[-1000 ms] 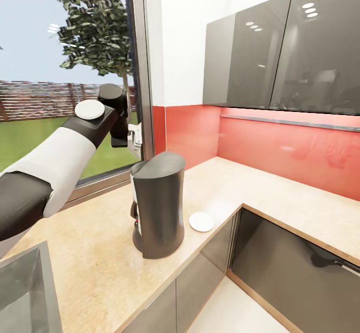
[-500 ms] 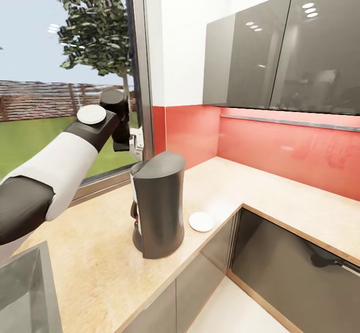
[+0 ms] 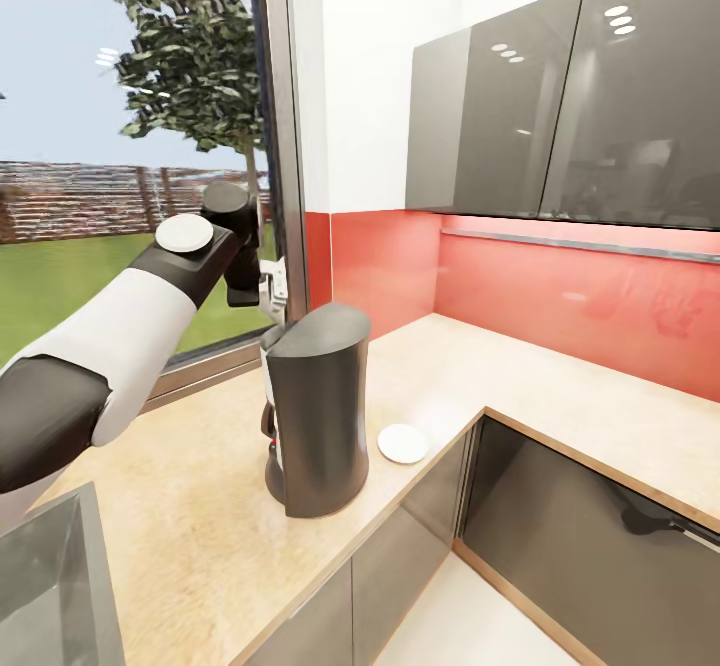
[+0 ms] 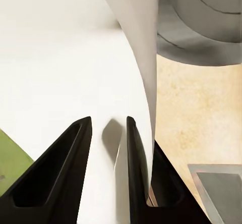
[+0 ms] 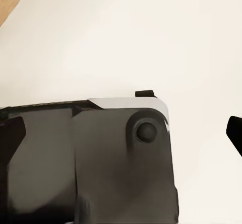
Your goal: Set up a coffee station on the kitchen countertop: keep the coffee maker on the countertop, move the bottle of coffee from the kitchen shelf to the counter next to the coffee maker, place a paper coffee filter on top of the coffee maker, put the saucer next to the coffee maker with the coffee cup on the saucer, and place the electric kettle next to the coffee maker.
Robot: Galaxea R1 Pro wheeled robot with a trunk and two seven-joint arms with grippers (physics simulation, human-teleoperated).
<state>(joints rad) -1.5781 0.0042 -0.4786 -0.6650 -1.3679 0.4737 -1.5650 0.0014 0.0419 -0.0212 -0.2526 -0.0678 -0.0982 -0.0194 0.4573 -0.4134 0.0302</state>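
- since a second ago the left arm's wrist had drifted toward the window frame and a bit lower, carrying the left gripper (image 3: 270, 286) in above and behind the coffee maker (image 3: 315, 406); camera and everything else sat unchanged
- left gripper was pinched on a thin white sheet, most likely the paper coffee filter (image 4: 136, 57); in the wrist view the two dark fingers (image 4: 58, 173) stood close together with the sheet's edge between them
- filter hung in the air over the countertop (image 3: 200, 506), not yet on the coffee maker's top
- coffee maker stood on the counter near the front edge, so that part looked done
- saucer (image 3: 403, 443) lay flat on the counter just beside the coffee maker, toward the corner; no cup on it
- coffee bottle, cup and kettle couldn't be spotted on the counter, so judged as left to do, plus the filter placement; roughly early-to-middle of the task
- right gripper: couldn't tell apart or together; its wrist view was looking down at a dark panel over a pale floor
- counter was light wood-look, l-shaped, sink (image 3: 50, 586) at the near left
- red backsplash (image 3: 560, 296), glossy grey upper cabinets (image 3: 560, 96), big window (image 3: 130, 146) with lawn and tree outside
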